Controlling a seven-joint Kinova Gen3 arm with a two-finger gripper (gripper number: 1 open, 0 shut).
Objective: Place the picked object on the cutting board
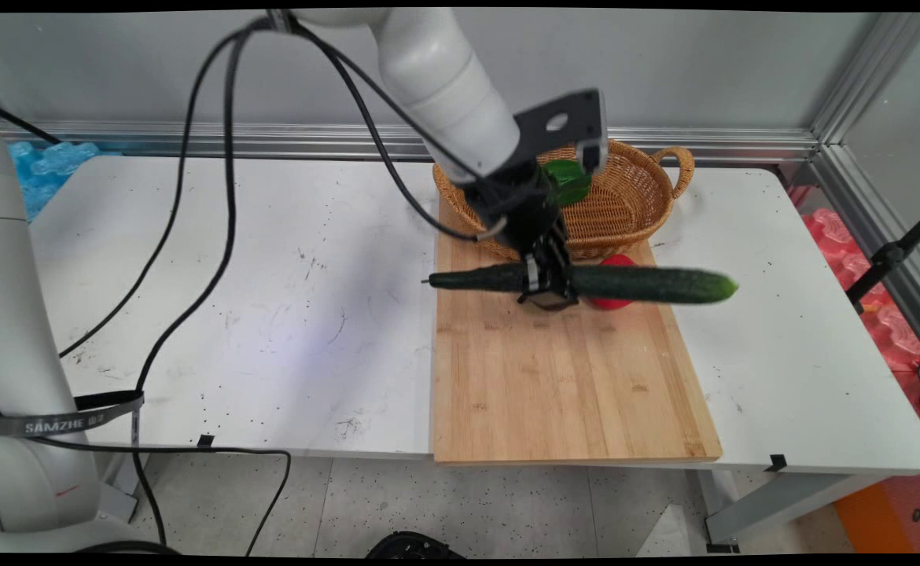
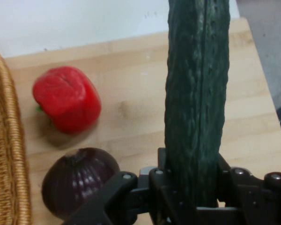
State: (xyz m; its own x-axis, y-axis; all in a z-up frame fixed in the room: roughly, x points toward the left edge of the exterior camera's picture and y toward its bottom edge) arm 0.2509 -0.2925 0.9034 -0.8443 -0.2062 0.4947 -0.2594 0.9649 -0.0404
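Observation:
My gripper [image 1: 548, 289] is shut on a long dark green cucumber [image 1: 649, 284], held level above the wooden cutting board [image 1: 562, 377]. In the hand view the cucumber [image 2: 196, 93] runs up from between the fingers [image 2: 165, 187]. A red bell pepper [image 2: 66, 98] lies on the board beside it, partly hidden behind the cucumber in the main view [image 1: 613, 263]. A dark red onion [image 2: 77, 180] sits on the board close to the gripper; the main view hides it.
A wicker basket [image 1: 625, 204] with handles stands at the board's far end, with a green pepper [image 1: 566, 181] inside it. The basket's rim [image 2: 7, 140] shows at the hand view's left. Black cables [image 1: 224, 236] hang over the table's left half.

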